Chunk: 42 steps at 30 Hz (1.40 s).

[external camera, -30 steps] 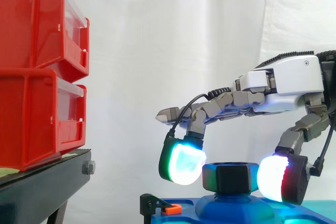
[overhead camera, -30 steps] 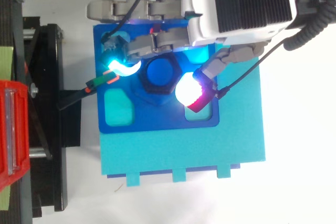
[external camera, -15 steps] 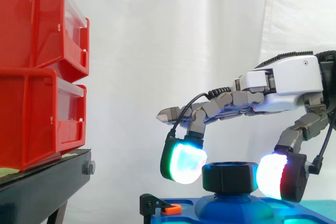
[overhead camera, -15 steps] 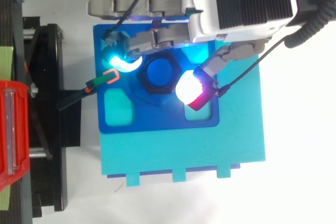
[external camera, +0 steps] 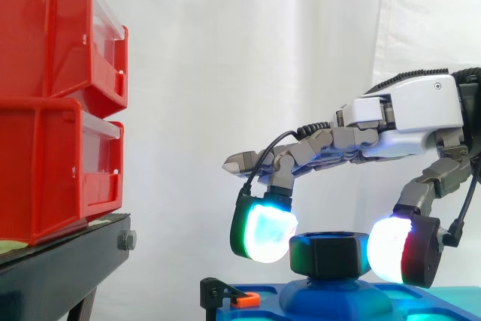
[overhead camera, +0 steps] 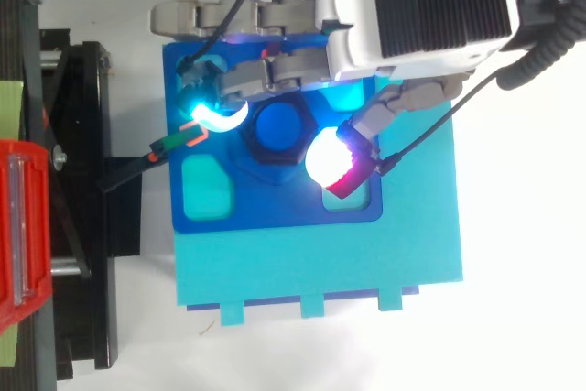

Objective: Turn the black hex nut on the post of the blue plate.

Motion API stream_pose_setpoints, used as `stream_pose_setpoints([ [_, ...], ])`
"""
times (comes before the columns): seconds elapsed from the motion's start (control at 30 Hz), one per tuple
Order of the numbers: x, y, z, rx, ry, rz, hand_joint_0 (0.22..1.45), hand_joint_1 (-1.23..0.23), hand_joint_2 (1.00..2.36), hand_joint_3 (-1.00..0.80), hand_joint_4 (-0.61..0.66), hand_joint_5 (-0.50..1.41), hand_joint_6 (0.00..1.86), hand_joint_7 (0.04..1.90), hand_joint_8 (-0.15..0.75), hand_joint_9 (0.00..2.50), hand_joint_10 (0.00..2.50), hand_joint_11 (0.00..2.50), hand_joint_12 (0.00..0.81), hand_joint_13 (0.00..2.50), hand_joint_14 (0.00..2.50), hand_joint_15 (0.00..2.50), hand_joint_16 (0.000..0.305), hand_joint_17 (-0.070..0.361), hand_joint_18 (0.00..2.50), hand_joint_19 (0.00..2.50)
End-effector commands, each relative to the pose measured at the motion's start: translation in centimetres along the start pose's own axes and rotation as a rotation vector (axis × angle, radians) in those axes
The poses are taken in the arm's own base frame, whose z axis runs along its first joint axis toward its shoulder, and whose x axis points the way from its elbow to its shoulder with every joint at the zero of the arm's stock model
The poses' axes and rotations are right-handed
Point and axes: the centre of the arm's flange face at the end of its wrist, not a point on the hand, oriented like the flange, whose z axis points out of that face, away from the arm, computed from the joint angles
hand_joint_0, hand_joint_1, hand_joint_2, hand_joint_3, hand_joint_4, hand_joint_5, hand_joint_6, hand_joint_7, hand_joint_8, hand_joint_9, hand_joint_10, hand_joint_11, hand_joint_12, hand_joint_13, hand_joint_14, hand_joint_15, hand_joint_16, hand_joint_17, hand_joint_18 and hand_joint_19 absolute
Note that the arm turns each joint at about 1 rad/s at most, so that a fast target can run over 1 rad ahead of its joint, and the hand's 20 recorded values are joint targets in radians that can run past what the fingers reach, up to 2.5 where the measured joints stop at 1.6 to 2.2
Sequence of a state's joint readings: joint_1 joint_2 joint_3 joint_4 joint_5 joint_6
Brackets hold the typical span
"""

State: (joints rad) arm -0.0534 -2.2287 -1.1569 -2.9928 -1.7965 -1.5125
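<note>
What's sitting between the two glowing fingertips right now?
The black hex nut on the post of the blue plate, flanked by pads of the hand; both views show it.

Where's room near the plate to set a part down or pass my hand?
Free, top view: the cyan base plate below the blue plate, and the white surface right of it. Crowded: the robot hand around the black hex nut; the black stand with red bins to the left.
</note>
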Motion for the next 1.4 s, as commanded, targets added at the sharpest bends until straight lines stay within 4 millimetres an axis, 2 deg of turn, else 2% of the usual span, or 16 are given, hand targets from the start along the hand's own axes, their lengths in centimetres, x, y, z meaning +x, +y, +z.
stream_pose_setpoints([
  [0.0, 0.0, 0.0, -0.1, 0.001, 0.007, 0.002, 0.45, -0.61, 1.0, -0.5, 0.05, -0.3, 0.5, 0.85, 0.102, 0.0, 0.0, 0.0, 0.281, 0.07, 0.0, 0.03, 0.039, 0.087, 0.13, 0.18],
  [0.3, -0.9, 0.3, -1.2, 0.001, 0.051, -0.008, 0.45, -0.6, 1.0, -0.5, 0.06, -0.3, 0.5, 0.85, 0.099, 0.0, 0.0, 0.0, 0.28, 0.07, 0.0, 0.04, 0.038, 0.087, 0.14, 0.18],
  [1.0, -0.8, -0.3, -1.6, 0.011, 0.065, -0.01, 0.44, -0.6, 1.0, -0.5, 0.07, -0.29, 0.5, 0.86, 0.1, 0.0, 0.0, 0.0, 0.281, 0.08, 0.0, 0.04, 0.039, 0.087, 0.14, 0.18],
  [1.27, -2.4, -0.2, -2.7, 0.015, 0.077, -0.032, 0.45, -0.6, 1.0, -0.5, 0.07, -0.29, 0.5, 0.86, 0.099, 0.0, 0.0, 0.0, 0.279, 0.08, 0.0, 0.04, 0.039, 0.087, 0.15, 0.18],
  [1.37, -2.4, -0.3, -3.0, 0.016, 0.09, -0.041, 0.45, -0.6, 1.0, -0.5, 0.07, -0.29, 0.5, 0.86, 0.099, 0.0, 0.0, 0.0, 0.279, 0.08, 0.0, 0.05, 0.039, 0.087, 0.15, 0.18],
])
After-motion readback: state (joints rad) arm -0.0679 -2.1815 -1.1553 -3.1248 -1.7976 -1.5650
